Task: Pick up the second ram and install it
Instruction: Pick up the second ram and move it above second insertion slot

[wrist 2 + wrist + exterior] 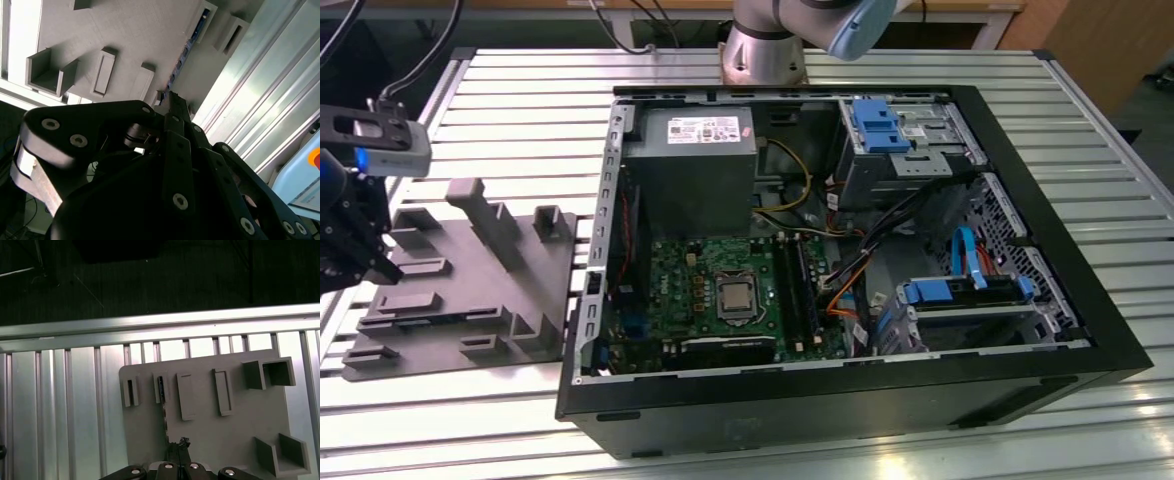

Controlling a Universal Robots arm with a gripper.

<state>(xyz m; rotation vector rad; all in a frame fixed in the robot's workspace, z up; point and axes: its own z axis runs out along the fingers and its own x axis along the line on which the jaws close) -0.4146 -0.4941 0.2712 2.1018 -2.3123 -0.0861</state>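
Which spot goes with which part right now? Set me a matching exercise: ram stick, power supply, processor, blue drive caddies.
1 ram stick
2 power supply
3 processor
4 blue drive caddies

a middle of the motherboard
b in a slot of the grey holder
c case half at the exterior view's right
d far case corner, exterior view's left

Pairs: 1-b, 2-d, 3-a, 4-c

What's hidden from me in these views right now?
The ram: edge-on in both wrist views, near end hidden behind the gripper.
The gripper: cut off by the exterior view's left edge.
The motherboard slots: too dark and small in the exterior view to tell whether filled.
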